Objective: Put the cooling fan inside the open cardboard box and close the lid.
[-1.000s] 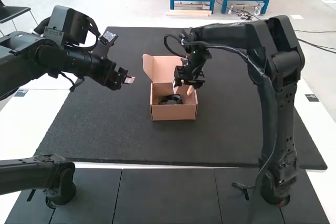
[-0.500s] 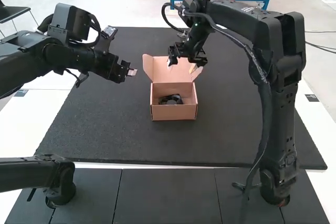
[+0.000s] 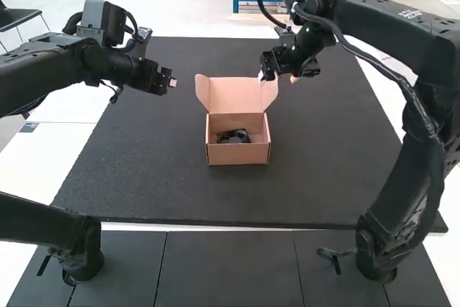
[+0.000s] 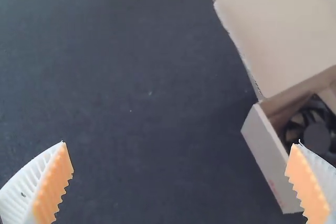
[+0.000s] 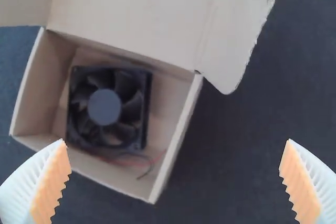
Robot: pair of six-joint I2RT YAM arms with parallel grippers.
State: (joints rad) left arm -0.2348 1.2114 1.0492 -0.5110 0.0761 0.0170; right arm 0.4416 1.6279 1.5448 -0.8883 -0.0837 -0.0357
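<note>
The black cooling fan (image 3: pixel 233 136) (image 5: pixel 107 109) (image 4: pixel 313 129) lies flat inside the open cardboard box (image 3: pixel 238 150) (image 5: pixel 178 124) (image 4: pixel 265 140) on the black mat. Thin wires (image 5: pixel 142 163) trail from the fan inside the box. The box's lid (image 3: pixel 236 94) (image 5: pixel 142 11) (image 4: pixel 278 30) stands up at its far side with side flaps spread. My right gripper (image 3: pixel 284 70) (image 5: pixel 173 182) hovers open above the lid's right end, holding nothing. Left of the box, above the mat, my left gripper (image 3: pixel 167 82) (image 4: pixel 178 182) is also open, nothing between its fingers.
The black mat (image 3: pixel 144 170) covers most of the table, with white tabletop (image 3: pixel 29 156) at the left. Bare mat surrounds the box on all sides.
The right gripper rose out of the box, leaving the fan inside, and moved back and right above the lid. The left gripper drew back.
</note>
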